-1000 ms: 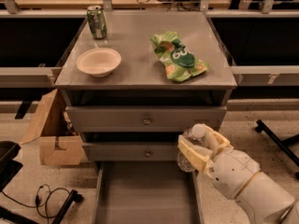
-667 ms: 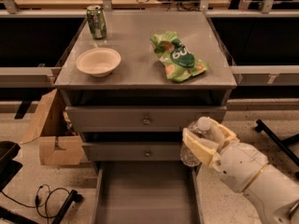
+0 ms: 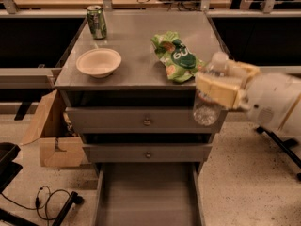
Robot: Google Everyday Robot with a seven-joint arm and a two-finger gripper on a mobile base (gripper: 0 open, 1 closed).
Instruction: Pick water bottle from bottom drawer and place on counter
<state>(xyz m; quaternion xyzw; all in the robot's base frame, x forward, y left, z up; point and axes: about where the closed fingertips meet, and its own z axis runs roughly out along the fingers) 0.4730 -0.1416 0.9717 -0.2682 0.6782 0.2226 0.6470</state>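
My gripper is shut on the water bottle, a small clear plastic bottle with a white cap. It holds the bottle upright in the air at the counter's front right corner, its base hanging in front of the top drawer. The counter is the flat grey cabinet top. The bottom drawer stands pulled open below, its grey floor bare.
On the counter stand a green soda can at the back left, a white bowl in front of it and a green chip bag near the right. Two shallower drawers with knobs are shut. A cardboard box sits left of the cabinet.
My gripper has risen with the water bottle from in front of the middle drawer to the level of the counter's right front corner.
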